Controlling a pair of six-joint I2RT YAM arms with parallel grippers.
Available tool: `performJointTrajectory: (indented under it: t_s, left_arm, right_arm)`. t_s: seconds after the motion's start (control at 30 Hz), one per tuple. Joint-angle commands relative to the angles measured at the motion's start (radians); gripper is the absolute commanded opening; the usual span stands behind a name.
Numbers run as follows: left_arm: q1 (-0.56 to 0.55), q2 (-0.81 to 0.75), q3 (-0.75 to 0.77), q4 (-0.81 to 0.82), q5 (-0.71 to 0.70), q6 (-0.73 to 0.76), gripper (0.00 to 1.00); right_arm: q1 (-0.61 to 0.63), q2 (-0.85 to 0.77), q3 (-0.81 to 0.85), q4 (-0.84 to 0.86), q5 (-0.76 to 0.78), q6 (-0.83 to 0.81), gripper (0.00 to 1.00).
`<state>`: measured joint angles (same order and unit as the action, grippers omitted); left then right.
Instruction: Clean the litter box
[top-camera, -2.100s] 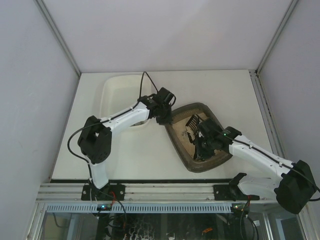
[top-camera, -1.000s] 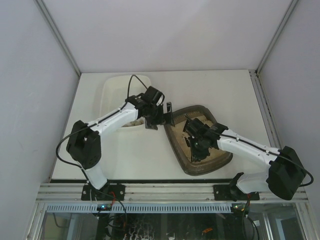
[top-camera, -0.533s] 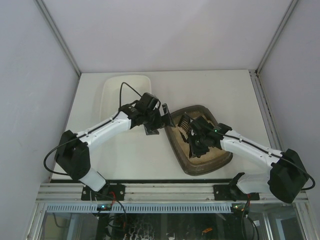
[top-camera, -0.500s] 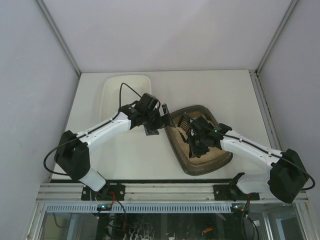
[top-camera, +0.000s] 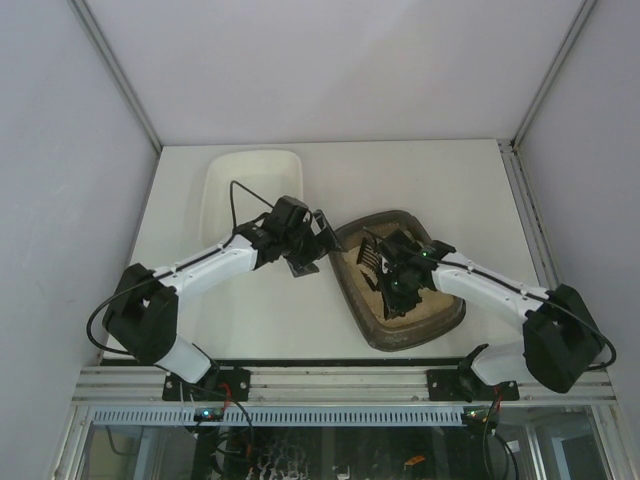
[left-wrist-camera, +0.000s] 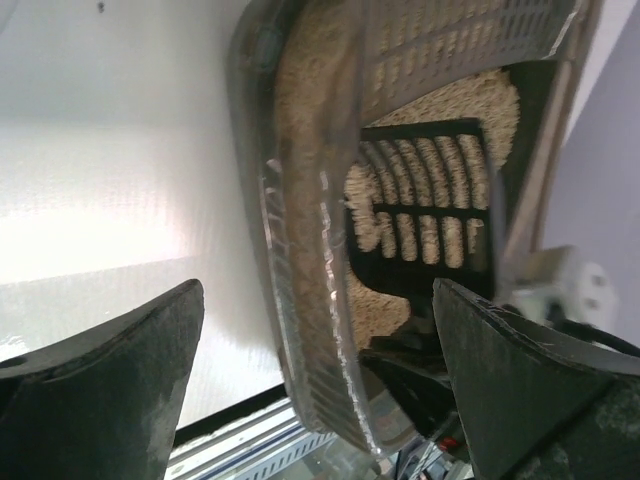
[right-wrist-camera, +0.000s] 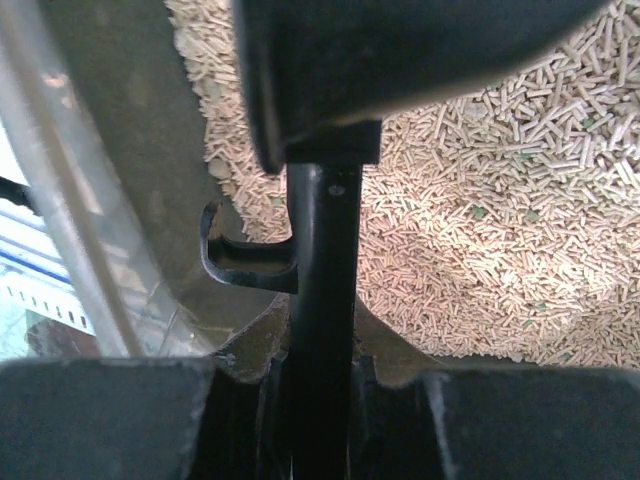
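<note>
High rear camera looks down; close wrist cameras share the litter box (left-wrist-camera: 292, 300)

The top view is bright and even, with soft light from above; only faint shadows lie on the table (top-camera: 440, 190) under the arms. In the left wrist view the table glares white, the rim of the litter box (left-wrist-camera: 300, 300) shines, and the left fingers (left-wrist-camera: 110, 400) are dark and blurred. In the right wrist view the litter (right-wrist-camera: 500, 230) is sharp, while the right fingers (right-wrist-camera: 400, 50) and the scoop (right-wrist-camera: 322, 300) are black and unfocused.
</note>
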<state>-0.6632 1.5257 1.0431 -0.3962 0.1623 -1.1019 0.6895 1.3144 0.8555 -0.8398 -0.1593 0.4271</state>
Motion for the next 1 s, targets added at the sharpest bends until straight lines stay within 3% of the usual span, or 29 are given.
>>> performJointTrajectory:
  t_s: [0.0,0.27,0.53,0.97]
  left_arm:
    - [-0.004,-0.008,-0.012,0.127,0.006,-0.074,1.0]
    - [-0.01,0.042,0.016,0.152,0.004,-0.126,1.0]
    - [-0.006,0.027,-0.025,0.185,-0.011,-0.137,1.0]
    - [0.03,-0.004,-0.065,0.215,-0.026,-0.144,1.0]
  right_arm:
    - [0.002,0.082,0.063,-0.052,0.004,-0.03,0.0]
    - [0.013,0.139,0.07,0.027,-0.029,-0.023,0.0]
    - [0.047,0.211,0.063,0.147,-0.156,-0.03,0.0]
    - [0.035,0.13,-0.159,0.562,-0.353,0.071,0.0]
